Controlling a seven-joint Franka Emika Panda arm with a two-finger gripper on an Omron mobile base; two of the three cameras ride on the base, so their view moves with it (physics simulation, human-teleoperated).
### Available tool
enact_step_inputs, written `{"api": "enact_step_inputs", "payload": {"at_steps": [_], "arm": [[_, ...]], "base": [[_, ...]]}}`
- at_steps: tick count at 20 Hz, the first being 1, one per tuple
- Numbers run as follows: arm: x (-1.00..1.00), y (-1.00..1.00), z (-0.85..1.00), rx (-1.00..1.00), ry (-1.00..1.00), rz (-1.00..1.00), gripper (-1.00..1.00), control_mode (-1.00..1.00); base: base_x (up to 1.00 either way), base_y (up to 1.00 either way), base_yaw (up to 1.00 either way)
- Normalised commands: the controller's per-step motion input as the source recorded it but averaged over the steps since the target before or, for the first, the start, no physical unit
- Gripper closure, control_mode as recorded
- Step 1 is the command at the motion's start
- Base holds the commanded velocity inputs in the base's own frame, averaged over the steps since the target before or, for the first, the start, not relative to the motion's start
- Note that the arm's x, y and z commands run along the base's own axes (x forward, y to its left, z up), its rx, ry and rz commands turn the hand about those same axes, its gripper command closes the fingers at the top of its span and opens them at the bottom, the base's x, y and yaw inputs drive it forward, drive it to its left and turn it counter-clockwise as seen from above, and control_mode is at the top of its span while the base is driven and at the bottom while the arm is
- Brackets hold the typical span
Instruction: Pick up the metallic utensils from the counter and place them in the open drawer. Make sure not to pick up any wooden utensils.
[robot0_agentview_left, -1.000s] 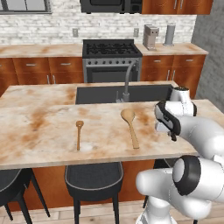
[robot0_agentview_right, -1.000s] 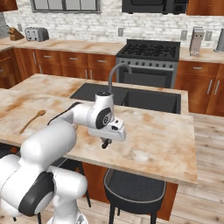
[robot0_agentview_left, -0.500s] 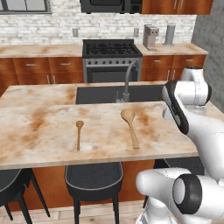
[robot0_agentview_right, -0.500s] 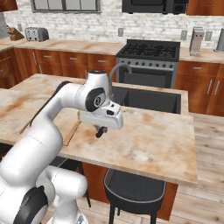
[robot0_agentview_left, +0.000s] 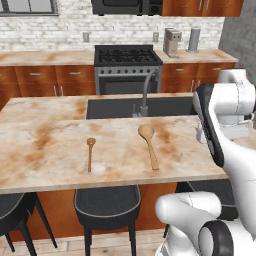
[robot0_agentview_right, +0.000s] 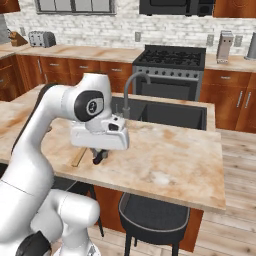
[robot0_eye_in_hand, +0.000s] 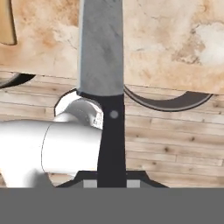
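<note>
Knife in my hand (robot0_agentview_right: 100, 158): fingers clenched on the black handle of a grey-bladed metal knife (robot0_eye_in_hand: 101, 48), its long axis running straight out from me over the beige marble bench (robot0_agentview_right: 170, 160); drawer unseen.

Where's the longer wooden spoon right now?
In the left base view the longer wooden spoon lies on the counter, right of the short wooden spoon and just in front of the faucet.
</note>
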Motion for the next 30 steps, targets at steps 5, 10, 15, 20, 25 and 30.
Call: {"api": "enact_step_inputs", "payload": {"at_steps": [5,10,15,20,25,30], "arm": [[-0.96,0.28,0.04,0.12,-0.24,0.12,1.0,-1.0],[-0.6,0.4,0.35,0.09,-0.14,0.07,1.0,-1.0],[-0.24,0.14,0.19,0.01,-0.04,0.0,1.0,-1.0],[0.0,0.0,0.0,0.0,0.0,0.0,1.0,-1.0],[0.0,0.0,0.0,0.0,0.0,0.0,1.0,1.0],[0.0,0.0,0.0,0.0,0.0,0.0,1.0,1.0]], "base": [[0.0,0.0,0.0],[0.0,0.0,0.0],[0.0,0.0,0.0],[0.0,0.0,0.0],[-0.52,0.52,0.03],[-0.58,1.0,0.08]]}}
